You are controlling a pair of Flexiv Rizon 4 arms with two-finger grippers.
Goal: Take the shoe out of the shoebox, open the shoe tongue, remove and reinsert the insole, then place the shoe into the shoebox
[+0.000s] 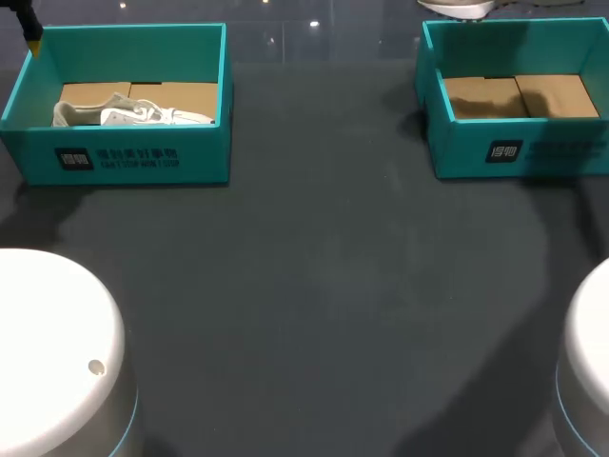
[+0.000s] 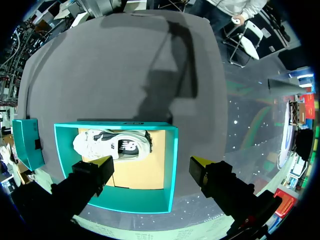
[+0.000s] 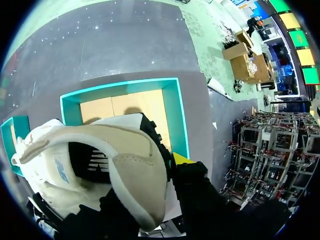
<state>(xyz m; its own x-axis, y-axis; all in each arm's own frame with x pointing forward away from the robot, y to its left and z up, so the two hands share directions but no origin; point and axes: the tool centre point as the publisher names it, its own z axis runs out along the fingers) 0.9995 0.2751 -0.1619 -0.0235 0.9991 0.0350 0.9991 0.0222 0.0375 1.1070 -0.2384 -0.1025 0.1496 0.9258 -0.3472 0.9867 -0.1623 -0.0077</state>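
- Your table (image 1: 314,305) is a dark grey mat; shadows of both arms lie across it.
- The white round housing of your left arm (image 1: 52,352) sits at 8 o'clock in the head view and that of your right arm (image 1: 585,367) at 4 o'clock. Both are cut off by the edge.
- The left shoebox (image 1: 114,162) is teal and open-topped, at 10 o'clock on the table. The right shoebox (image 1: 466,143) is the same teal, at 2 o'clock, well apart from it. Its brown card floor is bare and its far end is cut off.
- The white shoe (image 1: 133,114) lies on its side on the floor of the left shoebox, against one long wall.
- The cream shoe (image 3: 100,165) is up in the air over the right shoebox. In the head view you see only a sliver of its sole, at 1 o'clock.
- Your left gripper (image 2: 151,167) hangs above the left shoebox with fingers spread wide, holding nothing.
- Your right gripper (image 3: 150,187) is clamped on the cream shoe at the heel end. One yellow tip shows beside the heel; the shoe hides the other finger.
- There is dark print (image 1: 119,157) on each box's front wall, and a side logo on each shoe. The print on the right shoebox is too dim to make out.
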